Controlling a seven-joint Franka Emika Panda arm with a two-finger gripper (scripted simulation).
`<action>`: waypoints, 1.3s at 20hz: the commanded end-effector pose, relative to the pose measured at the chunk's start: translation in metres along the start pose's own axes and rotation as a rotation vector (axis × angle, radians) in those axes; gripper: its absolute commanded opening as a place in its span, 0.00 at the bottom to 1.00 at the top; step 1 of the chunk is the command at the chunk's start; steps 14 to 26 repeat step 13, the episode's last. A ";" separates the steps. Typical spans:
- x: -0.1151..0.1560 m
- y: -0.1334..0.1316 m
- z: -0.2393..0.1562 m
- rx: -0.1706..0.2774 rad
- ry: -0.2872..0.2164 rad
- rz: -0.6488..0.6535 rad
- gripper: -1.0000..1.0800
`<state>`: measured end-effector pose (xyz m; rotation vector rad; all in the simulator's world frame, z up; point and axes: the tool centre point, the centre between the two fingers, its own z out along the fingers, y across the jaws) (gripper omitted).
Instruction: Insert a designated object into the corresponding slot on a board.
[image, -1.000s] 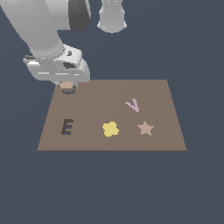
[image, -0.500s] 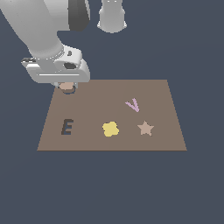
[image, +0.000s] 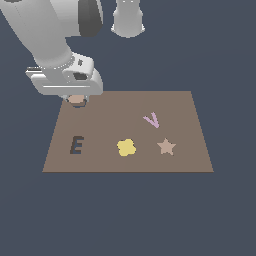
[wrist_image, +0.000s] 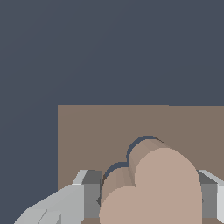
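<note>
My gripper (image: 76, 101) is shut on the pinkish-tan heart-shaped piece (image: 76, 99) at the brown board's (image: 165, 102) far corner on the exterior view's left. In the wrist view the piece (wrist_image: 153, 188) sits between my two grey fingers (wrist_image: 89, 192), low over the board (wrist_image: 96, 131). A thin dark navy edge of the heart-shaped slot (wrist_image: 135, 144) shows just around the piece's lobes, so the piece stands directly above or partly in the slot. The rest of the slot is hidden by the piece and my hand.
On the board lie a dark E-shaped recess (image: 76, 145), a yellow blob (image: 126, 147), a tan star (image: 166, 146) and a lilac V (image: 151, 120). The arm's white base (image: 128, 19) stands behind the board. Dark floor surrounds the board.
The gripper with the piece has stayed over the same board corner; at most a very slight lowering. Nothing else moved.
</note>
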<state>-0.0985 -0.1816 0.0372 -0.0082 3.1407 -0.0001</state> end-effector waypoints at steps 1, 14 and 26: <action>0.000 0.000 0.005 0.000 0.000 0.001 0.00; 0.000 0.000 0.007 0.000 0.000 0.001 0.96; 0.000 0.000 0.007 0.000 0.000 0.001 0.96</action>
